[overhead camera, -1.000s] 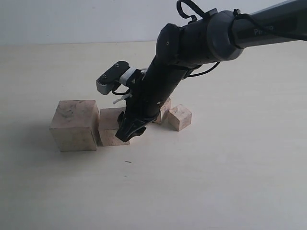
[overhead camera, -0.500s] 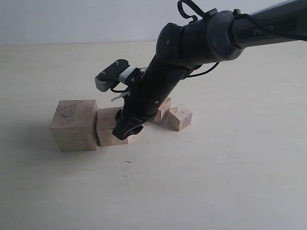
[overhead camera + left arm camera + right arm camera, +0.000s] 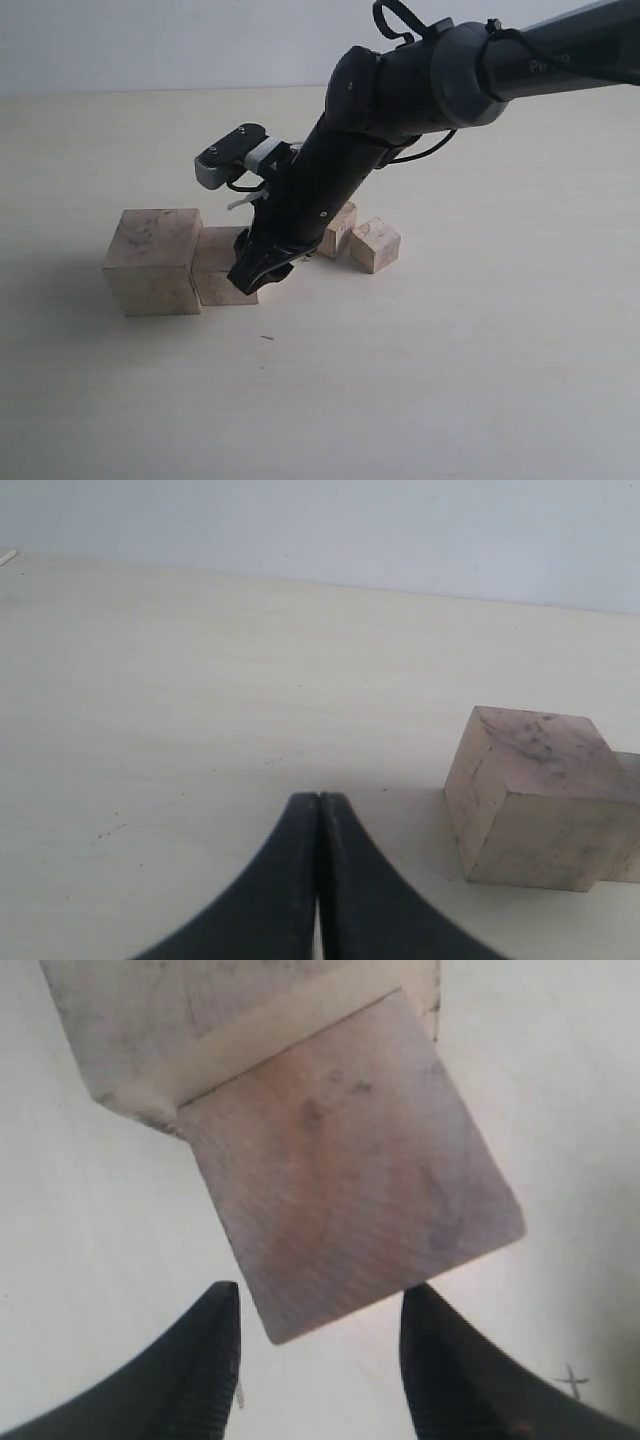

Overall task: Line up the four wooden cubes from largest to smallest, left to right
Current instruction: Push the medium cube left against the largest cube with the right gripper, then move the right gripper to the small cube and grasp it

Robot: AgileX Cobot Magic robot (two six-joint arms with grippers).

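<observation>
On the pale table (image 3: 480, 380) the four cubes are sitting in a rough row, L to R in the ext. view. Largest cube (image 3: 152, 262) is standing at the far L end, w/ the second cube (image 3: 216, 268) sitting right against its R face, touching. R gripper (image 3: 255, 278) is reaching down from the R side on a slanting arm, tips sitting low at the second cube's front-R corner. Third cube (image 3: 343, 232) is sitting further R, mostly hiding behind the arm, only a slice showing. Smallest cube (image 3: 375, 245) is resting just beside it at the R end, turned at an angle. Those two are standing apart from the first pair, gap btw them.

Over on the R wrist cam, the R gripper's jaws are standing partway apart, fingers (image 3: 200, 1370) flanking one corner of the second cube. The cube is wider than the gap, so only that corner is poking in; nothing is being clamped. Can't tell if the pads are touching wood. Largest cube is showing just beyond.

L wrist cam now: L gripper (image 3: 318, 802) is hanging w/ jaws pressing together, nothing btw them, well apart from the largest cube, w/ a sliver of the second cube peeking out behind it.
</observation>
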